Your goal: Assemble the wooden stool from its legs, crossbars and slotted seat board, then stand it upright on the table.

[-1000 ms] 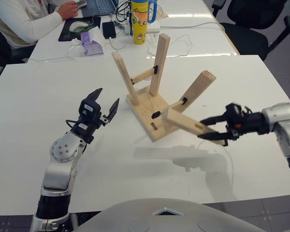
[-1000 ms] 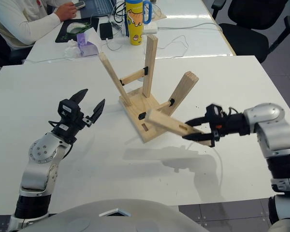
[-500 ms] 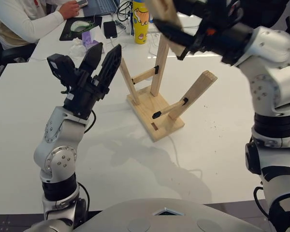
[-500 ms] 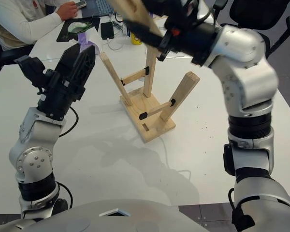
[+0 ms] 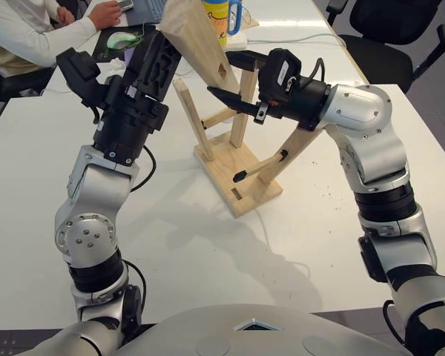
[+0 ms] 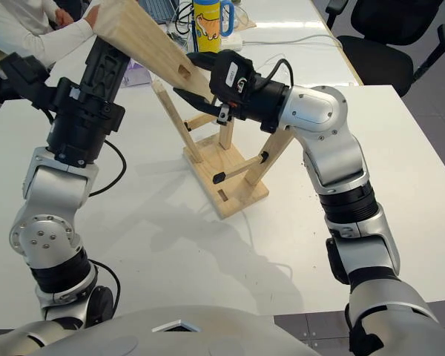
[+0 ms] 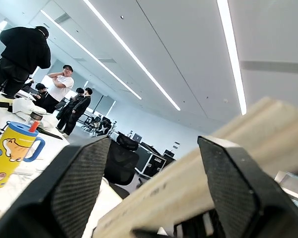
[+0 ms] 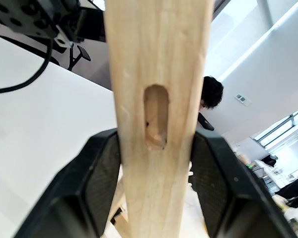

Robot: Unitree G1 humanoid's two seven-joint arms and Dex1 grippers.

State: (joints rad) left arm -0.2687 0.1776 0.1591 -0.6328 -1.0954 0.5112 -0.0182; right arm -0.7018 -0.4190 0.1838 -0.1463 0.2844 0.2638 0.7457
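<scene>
We hold the loose leg [image 5: 195,38] high over the table [image 5: 341,245], its long axis sloping down toward the upturned stool [image 5: 239,184] below; the right gripper [image 6: 182,73] pinches the slotted lower end, and the left gripper [image 7: 154,148] is open beside the upper end.

The loose leg [image 5: 196,44] is cut off at its top end. The right gripper [image 5: 221,73] hides part of an upright leg [image 5: 239,130].
</scene>
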